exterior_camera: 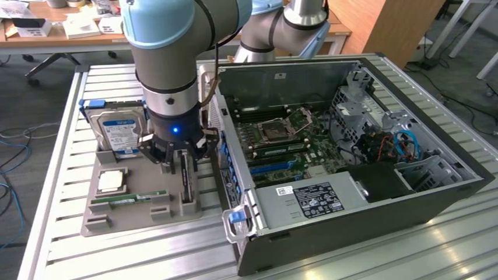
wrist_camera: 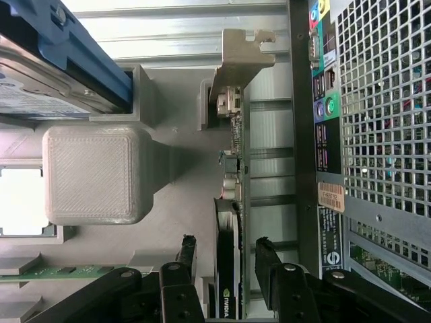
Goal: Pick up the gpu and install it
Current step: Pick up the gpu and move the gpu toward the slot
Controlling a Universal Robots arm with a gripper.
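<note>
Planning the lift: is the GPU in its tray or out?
In: the thin black GPU card stands on edge in the grey plastic tray, open fingers straddling it.

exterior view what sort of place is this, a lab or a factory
Likely a robotics lab doing PC assembly: an open computer case on a slatted metal table, a grey parts tray with a hard drive, and cluttered office desks behind.
</note>
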